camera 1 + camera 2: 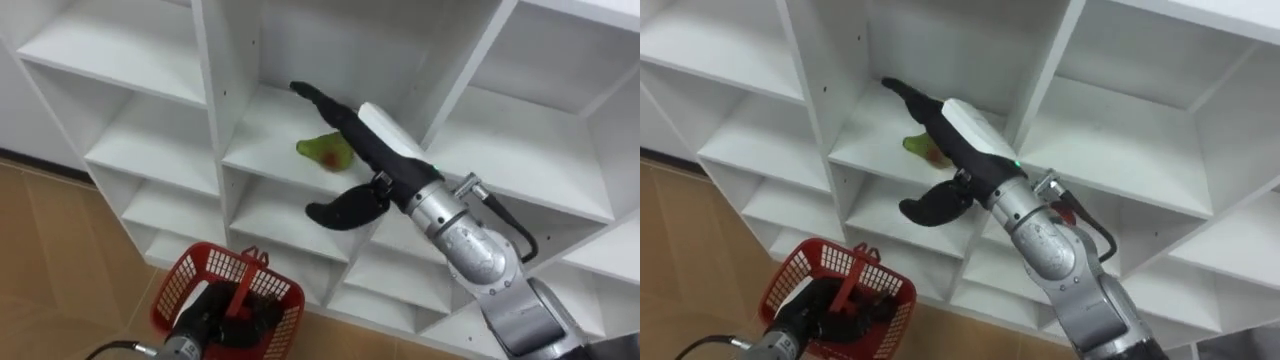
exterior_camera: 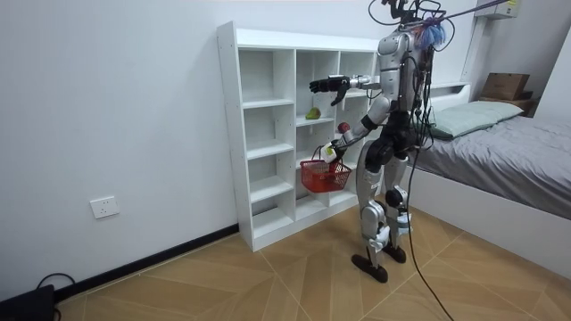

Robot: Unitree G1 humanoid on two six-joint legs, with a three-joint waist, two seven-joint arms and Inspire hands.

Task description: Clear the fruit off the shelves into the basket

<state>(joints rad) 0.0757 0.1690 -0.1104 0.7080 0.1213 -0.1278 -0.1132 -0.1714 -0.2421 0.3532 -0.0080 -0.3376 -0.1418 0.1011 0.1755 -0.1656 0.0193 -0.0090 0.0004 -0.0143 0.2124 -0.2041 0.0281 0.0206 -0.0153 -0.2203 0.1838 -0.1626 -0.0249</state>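
The right hand point(image 1: 372, 146), wide open, reaches for the fruit point(image 1: 322, 151); the left hand point(image 1: 207, 318) holds the basket point(image 1: 183, 270) ready.

The right robot hand point(image 1: 378, 140) covers the right side of the green fruit point(image 1: 320, 150), so its full shape cannot be told. The left robot hand point(image 1: 228, 318), closed on the handle of the red basket point(image 1: 178, 285), hides what lies inside. The closet point(image 1: 213, 90) runs out past every edge of the eye views
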